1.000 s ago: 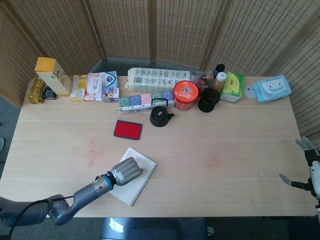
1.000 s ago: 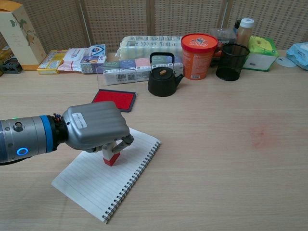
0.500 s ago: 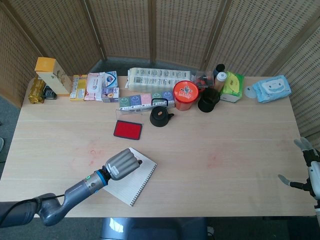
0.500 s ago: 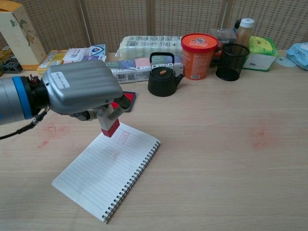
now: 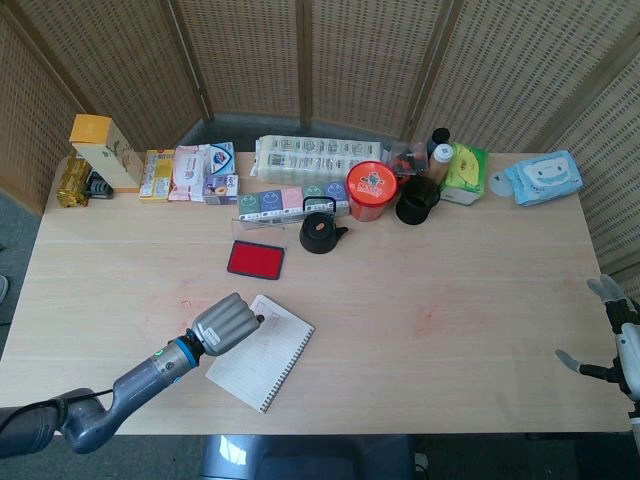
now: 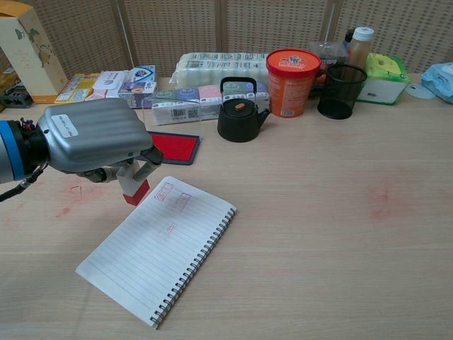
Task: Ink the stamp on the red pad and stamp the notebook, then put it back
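My left hand [image 6: 88, 134] [image 5: 222, 322] grips a small stamp [image 6: 133, 188] with a red base and holds it above the table, just past the left edge of the notebook [image 6: 159, 244] [image 5: 262, 351]. The spiral notebook lies open with faint red stamp marks near its top corner. The red ink pad [image 6: 172, 146] [image 5: 255, 259] lies behind the notebook, close to the hand. At the table's right edge in the head view my right hand [image 5: 612, 340] hangs with its fingers spread, holding nothing.
A black kettle [image 6: 240, 112], an orange tub [image 6: 292, 71] and a black mesh cup [image 6: 341, 91] stand behind the pad, with boxes and packets [image 6: 177, 99] along the back. A tall box [image 6: 25, 49] stands at far left. Red smudges [image 6: 384, 199] mark the tabletop.
My left hand lifted the stamp off the notebook page and carried it left, beyond the notebook's edge. Fresh red marks now show on the page. The right hand has not moved.
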